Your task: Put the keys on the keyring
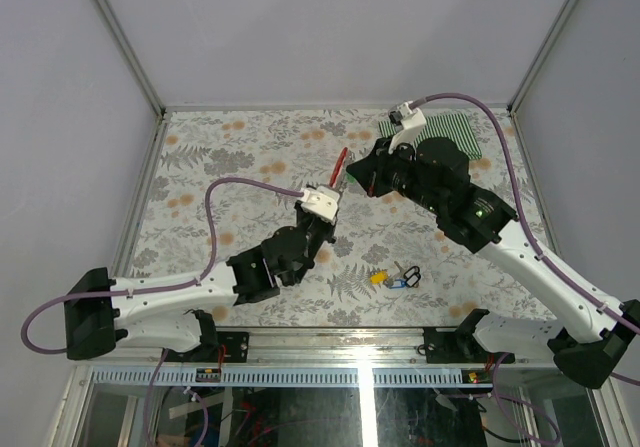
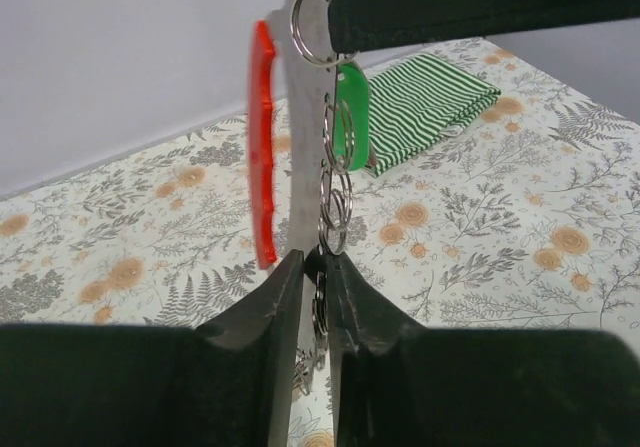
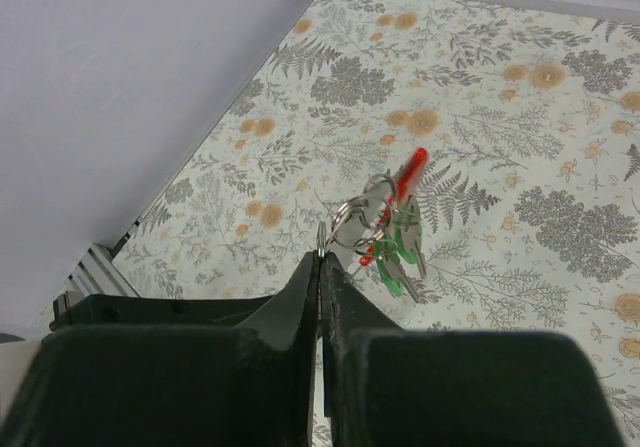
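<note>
Right tool (image 3: 320,255) pinches the keyring (image 2: 263,147) by its top ring, hanging it in mid-air. Left tool (image 2: 312,259) clamps the chain's bottom end, seemingly to steady it for threading. A green key (image 2: 352,117) hangs there; the yellow and blue keys (image 1: 388,278) wait on the counter (image 1: 250,157).

Four keys (image 1: 378,277), one keyring (image 2: 262,157), one striped cloth (image 1: 455,132), two tools (image 2: 312,259) (image 3: 320,257)

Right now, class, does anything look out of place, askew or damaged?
Nothing damaged or spilled. The keyring is held in the air between the right gripper and the left gripper, green key on its chain. The yellow key and blue key lie loose at the front of the table.
</note>
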Tool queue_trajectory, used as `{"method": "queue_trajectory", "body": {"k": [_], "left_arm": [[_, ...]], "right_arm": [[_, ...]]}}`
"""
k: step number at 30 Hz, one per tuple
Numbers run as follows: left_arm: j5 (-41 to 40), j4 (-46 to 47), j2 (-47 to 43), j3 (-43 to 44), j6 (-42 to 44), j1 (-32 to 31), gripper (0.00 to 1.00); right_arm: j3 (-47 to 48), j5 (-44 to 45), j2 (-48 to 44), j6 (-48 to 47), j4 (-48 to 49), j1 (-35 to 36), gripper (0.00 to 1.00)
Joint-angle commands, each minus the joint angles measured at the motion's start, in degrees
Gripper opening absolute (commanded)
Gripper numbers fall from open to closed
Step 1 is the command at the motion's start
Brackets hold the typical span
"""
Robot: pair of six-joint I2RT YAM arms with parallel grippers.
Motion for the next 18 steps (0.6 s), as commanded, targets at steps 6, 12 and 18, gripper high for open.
{"method": "queue_trajectory", "body": {"k": [6,12,18], "left_arm": [[2.9,-0.1,-4.2,1.9,0.4,-0.3,0.01],[7.2,-4.3,-6.3,2.7,-2.3,-0.3,0.0],[11.4,-7.3,-9.7,3.6,-5.0,-0.3,0.1]], "right_arm": [[-2.7,-5.8,-4.2,-9.5,7.1,0.3,0.0],[-12.1,-8.1,-8.7,-16.2,19.2,0.3,0.0],[-17.0,-11.5,-11.4,-19.6,27.3,0.4,0.0]]}}
